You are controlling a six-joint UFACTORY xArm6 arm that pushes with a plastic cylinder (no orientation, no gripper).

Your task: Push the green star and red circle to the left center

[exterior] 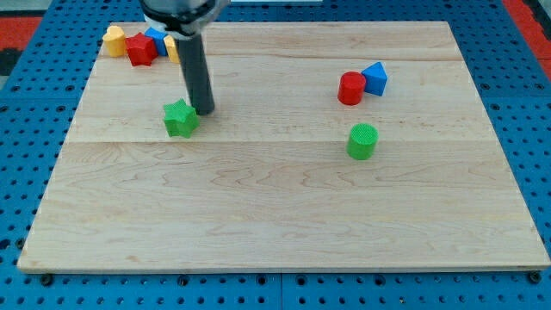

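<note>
The green star (180,119) lies on the wooden board at the view's left of centre, in the upper half. My tip (205,110) rests just to the star's upper right, touching or nearly touching it. The red circle (350,89) stands at the view's upper right, pressed against a blue triangle block (375,78) on its right.
A green cylinder (362,141) stands below the red circle. In the board's top-left corner sit a yellow block (114,40), a red block (140,50), a blue block (157,39) and another yellow block (172,47), partly behind the rod. The board's edge (52,172) borders blue pegboard.
</note>
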